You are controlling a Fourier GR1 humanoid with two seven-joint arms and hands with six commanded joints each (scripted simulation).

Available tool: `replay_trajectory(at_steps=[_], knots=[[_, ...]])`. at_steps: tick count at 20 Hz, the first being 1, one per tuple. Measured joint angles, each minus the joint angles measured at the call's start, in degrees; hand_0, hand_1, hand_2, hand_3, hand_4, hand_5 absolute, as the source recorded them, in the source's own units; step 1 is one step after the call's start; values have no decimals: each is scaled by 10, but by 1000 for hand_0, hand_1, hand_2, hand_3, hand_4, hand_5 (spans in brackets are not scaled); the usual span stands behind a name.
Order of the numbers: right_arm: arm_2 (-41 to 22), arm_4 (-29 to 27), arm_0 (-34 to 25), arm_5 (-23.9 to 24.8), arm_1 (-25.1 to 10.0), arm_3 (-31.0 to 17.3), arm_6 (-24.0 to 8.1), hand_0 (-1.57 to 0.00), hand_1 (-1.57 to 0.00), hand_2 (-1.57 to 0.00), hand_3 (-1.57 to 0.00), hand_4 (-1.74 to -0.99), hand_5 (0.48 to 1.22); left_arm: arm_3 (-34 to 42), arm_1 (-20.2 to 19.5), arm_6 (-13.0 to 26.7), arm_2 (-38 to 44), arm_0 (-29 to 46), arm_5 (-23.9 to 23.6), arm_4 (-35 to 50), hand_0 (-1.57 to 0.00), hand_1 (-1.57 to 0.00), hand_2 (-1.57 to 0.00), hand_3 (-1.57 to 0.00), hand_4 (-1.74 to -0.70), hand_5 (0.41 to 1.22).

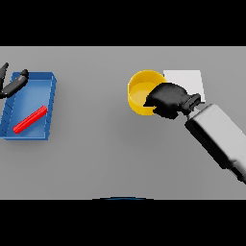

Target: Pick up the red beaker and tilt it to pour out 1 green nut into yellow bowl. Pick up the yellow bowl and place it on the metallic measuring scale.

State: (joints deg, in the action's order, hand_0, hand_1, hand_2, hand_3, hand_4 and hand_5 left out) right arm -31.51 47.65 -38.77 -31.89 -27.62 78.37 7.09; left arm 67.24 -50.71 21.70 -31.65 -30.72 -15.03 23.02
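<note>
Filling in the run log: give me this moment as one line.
right hand: curled on yellow bowl rim | scale: behind bowl, bare | left hand: over blue tray corner | red beaker: in tray

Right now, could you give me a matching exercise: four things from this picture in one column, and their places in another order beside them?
Things:
1. yellow bowl
2. red bar
3. white scale
4. left robot hand

Places:
A. inside the blue tray
B. behind the right robot hand, at the far right
C. at the blue tray's far left corner
D. under the right robot hand's fingers

Pairs: 1-D, 2-A, 3-B, 4-C
</note>
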Motion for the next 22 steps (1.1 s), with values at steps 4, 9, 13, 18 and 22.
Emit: replay_trajectory(at_steps=[4,9,13,18,22], knots=[[23,6,-5,24,-24,-4,2,-1568,-1570,-1536,-1153,-1741,1221,-1,1,6,1,-9,-3,-2,1,1,1,1,-729,715],[51,11,-13,65,-30,-81,-5,-1570,-1571,-1539,-1145,-1741,1221,19,-10,22,2,2,-7,4,1,1,1,1,-735,727],[63,22,-38,109,-32,-158,15,-1571,-1571,-1542,-1150,-1741,1221,21,-8,23,1,3,-8,5,1,1,1,1,-732,735],[80,32,-50,145,-23,-243,24,-1571,-1571,-1474,-1235,-1741,1221,24,-15,36,-1,1,-7,2,1,1,1,1,-722,717],[97,31,-54,151,-17,-295,34,-1571,-1571,-1428,-1331,-1741,1221,16,-12,30,-1,1,-5,0,1,1,1,1,-726,710]])
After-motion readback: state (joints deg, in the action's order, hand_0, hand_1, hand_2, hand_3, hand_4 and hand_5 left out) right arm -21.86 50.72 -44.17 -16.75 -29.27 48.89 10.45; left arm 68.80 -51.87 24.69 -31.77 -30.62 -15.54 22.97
